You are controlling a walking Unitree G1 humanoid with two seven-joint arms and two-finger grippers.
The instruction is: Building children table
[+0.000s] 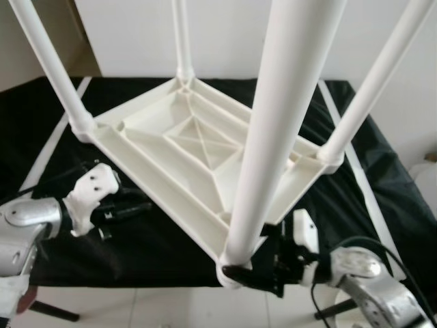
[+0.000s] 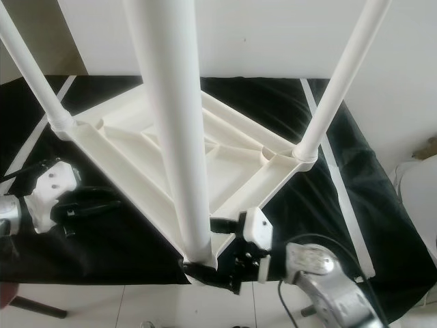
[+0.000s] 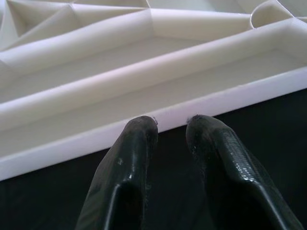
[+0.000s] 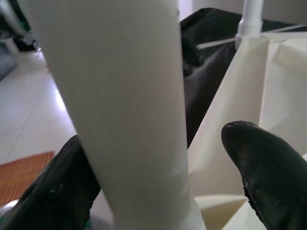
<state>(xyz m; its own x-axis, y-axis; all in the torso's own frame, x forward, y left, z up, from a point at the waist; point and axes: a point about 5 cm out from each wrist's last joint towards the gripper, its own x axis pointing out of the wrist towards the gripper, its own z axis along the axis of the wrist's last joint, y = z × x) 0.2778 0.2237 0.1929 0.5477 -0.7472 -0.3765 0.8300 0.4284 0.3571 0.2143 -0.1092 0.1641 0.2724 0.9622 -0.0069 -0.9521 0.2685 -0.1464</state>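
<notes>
1. Table top point(image 1: 184, 147) lies upside down on the black cloth point(image 1: 355, 171), four white legs standing up from its corners.
2. Right gripper point(image 1: 240, 272) straddles the nearest leg point(image 1: 273, 137) at its base — one finger either side, not clenched.
3. Left gripper point(image 3: 170, 123) rests slightly parted against the top's rim — grasping nothing.

Four upright legs point(image 1: 283, 123) fence the upturned tabletop point(image 1: 198, 147); bare black cloth point(image 1: 123, 242) beside it lies open.

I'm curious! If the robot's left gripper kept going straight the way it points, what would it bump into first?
Probably the white rim of the upside-down table top. The left gripper points right at that edge, fingertips nearly touching it, slightly apart.
</notes>
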